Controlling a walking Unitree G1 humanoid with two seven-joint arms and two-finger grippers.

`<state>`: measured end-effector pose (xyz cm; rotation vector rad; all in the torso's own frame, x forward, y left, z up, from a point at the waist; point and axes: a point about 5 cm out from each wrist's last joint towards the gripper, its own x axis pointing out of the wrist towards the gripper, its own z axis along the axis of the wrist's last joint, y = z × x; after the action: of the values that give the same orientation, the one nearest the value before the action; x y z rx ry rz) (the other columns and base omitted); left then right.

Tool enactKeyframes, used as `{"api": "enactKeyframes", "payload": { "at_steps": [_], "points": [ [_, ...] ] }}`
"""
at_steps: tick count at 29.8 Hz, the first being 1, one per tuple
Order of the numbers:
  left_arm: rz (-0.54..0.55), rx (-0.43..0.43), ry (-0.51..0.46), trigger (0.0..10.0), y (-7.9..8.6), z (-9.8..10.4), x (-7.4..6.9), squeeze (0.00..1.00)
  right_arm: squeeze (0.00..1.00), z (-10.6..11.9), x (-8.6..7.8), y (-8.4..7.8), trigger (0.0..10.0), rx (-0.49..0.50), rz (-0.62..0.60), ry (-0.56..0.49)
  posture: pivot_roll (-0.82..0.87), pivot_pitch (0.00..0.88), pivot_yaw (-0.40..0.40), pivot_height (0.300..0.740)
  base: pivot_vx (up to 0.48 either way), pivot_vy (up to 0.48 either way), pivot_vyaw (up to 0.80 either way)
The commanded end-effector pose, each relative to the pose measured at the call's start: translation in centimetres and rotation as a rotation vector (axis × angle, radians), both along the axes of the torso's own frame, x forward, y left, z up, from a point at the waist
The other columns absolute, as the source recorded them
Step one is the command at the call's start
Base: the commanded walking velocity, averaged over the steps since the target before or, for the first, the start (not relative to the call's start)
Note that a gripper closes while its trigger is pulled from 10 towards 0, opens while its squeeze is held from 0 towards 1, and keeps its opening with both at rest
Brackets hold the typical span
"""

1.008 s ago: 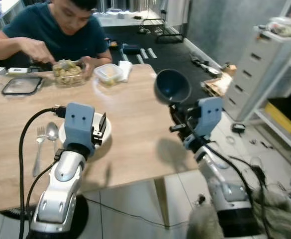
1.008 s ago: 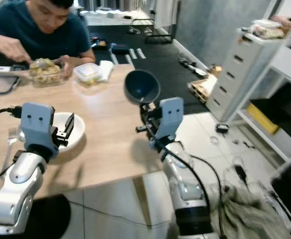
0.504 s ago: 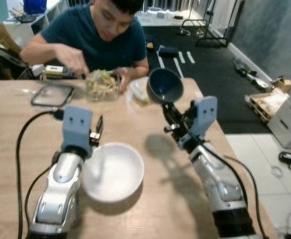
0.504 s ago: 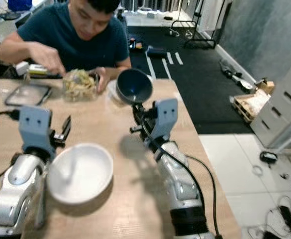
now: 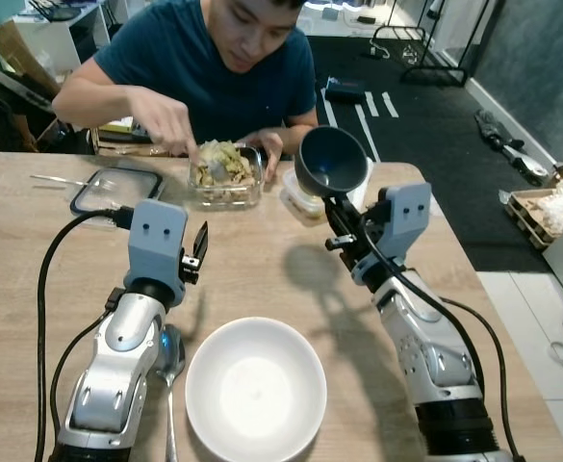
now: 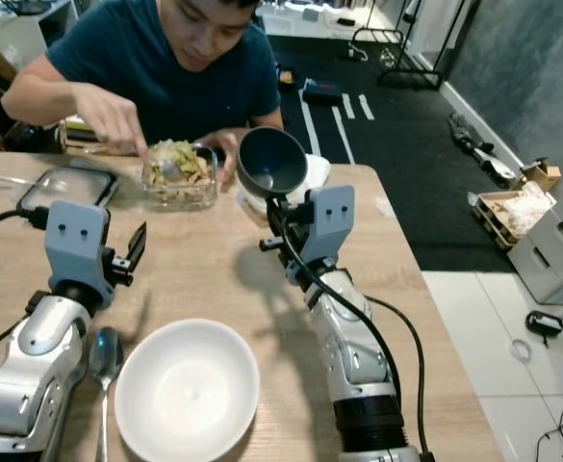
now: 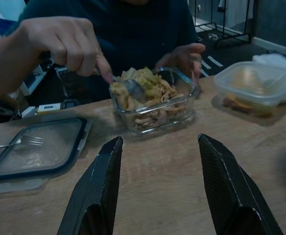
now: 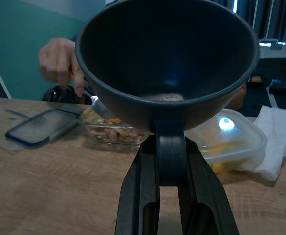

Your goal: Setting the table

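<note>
1. My right gripper [image 6: 277, 214] has its fingers clenched on the base of a dark blue-grey round bowl [image 6: 272, 162], holding it tilted in the air above the light wooden counter [image 6: 214, 274], beyond the white round ceramic bowl [image 6: 187, 390].
2. My left gripper [image 7: 158, 188] has its fingers spread apart with nothing between them, hovering over the counter just left of the white bowl.
3. A silver metal spoon [image 6: 104, 366] lies on the counter just left of the white bowl, beside my left arm.
4. Beyond the white bowl, a person in a dark teal shirt [image 6: 180, 67] sits at the far edge, one hand [image 7: 67, 44] holding a utensil in a clear glass food container [image 7: 155, 100].
5. A dark-rimmed container lid [image 7: 40, 147] with a fork [image 7: 15, 143] on it lies left of the glass container; a lidded clear plastic tub [image 7: 253, 85] stands to its right.
</note>
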<state>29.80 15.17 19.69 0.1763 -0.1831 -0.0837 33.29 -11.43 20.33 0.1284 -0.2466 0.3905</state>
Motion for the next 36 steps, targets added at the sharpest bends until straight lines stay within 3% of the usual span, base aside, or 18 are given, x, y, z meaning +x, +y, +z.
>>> {"api": "enactKeyframes", "payload": {
  "at_steps": [1, 16, 23, 29, 31, 32, 36],
  "points": [
    [-0.011, -0.004, 0.018, 10.0, -0.1, -0.3, -0.2, 0.0, 0.0, -0.1, -0.1, -0.2, 10.0, 0.003, -0.008, -0.002, 0.07, 0.0, 0.058, 0.74, 0.0, 0.0, 0.0],
    [-0.037, 0.007, 0.044, 10.0, 0.0, -0.6, -0.4, 0.0, 0.0, -0.2, 0.2, -0.4, 10.0, -0.047, -0.052, -0.004, 0.08, 0.0, 0.06, 0.74, 0.0, 0.0, 0.0],
    [-0.12, -0.012, 0.08, 10.0, 0.8, -0.8, -1.9, 0.0, 0.0, -0.1, 1.6, -2.0, 10.0, -0.099, -0.183, 0.018, 0.09, 0.0, 0.06, 0.74, 0.0, 0.0, 0.0],
    [-0.077, -0.023, 0.07, 10.0, 1.8, -0.7, -2.7, 0.0, 0.0, 0.0, 2.7, -2.2, 10.0, -0.122, -0.229, 0.045, 0.12, 0.0, 0.049, 0.74, 0.0, 0.0, 0.0],
    [-0.03, -0.018, 0.082, 10.0, 2.5, -1.2, -3.7, 0.0, 0.0, 0.4, 3.9, -0.7, 10.0, -0.168, -0.156, 0.055, 0.15, 0.0, 0.032, 0.74, 0.0, 0.0, 0.0],
    [-0.03, -0.018, 0.082, 10.0, 2.5, -1.2, -3.7, 0.0, 0.0, 0.4, 3.9, -0.7, 10.0, -0.168, -0.156, 0.055, 0.15, 0.0, 0.032, 0.74, 0.0, 0.0, 0.0],
    [-0.011, -0.009, 0.103, 10.0, 2.5, -1.7, -4.8, 0.0, 0.0, 0.7, 5.0, 2.8, 10.0, -0.211, 0.025, 0.08, 0.19, 0.0, 0.003, 0.74, 0.0, 0.0, 0.0]
  ]
}}
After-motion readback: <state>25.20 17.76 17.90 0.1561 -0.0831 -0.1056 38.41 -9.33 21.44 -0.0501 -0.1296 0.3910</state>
